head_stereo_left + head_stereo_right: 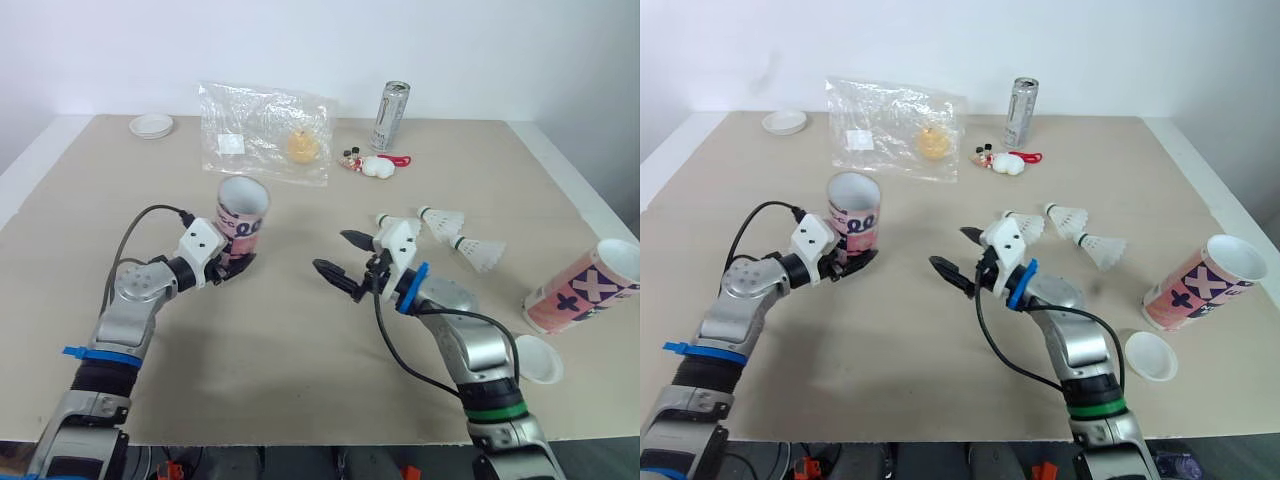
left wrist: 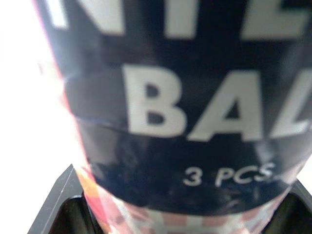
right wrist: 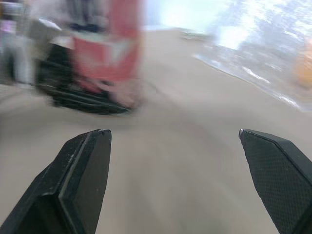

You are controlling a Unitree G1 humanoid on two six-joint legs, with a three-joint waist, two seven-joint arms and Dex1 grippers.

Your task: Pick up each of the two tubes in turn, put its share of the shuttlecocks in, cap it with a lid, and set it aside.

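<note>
A pink and dark tube [image 1: 241,222] stands upright with its open mouth up, left of the table's middle. My left gripper [image 1: 230,264] is shut on its lower part; the left wrist view shows the tube's printed wall [image 2: 185,97] between the fingers. My right gripper [image 1: 338,257] hovers open and empty at the table's centre, pointing toward that tube [image 3: 114,53]. Three white shuttlecocks lie to its right [image 1: 392,222] [image 1: 443,218] [image 1: 478,250]. A second pink tube [image 1: 585,287] stands upright at the far right. A white lid [image 1: 535,358] rests near it.
At the back lie a clear plastic bag [image 1: 265,130] with a yellow item inside, a silver can [image 1: 391,115], a small red and white toy [image 1: 372,165] and a white dish [image 1: 151,125]. The table edge [image 1: 590,215] runs close past the right tube.
</note>
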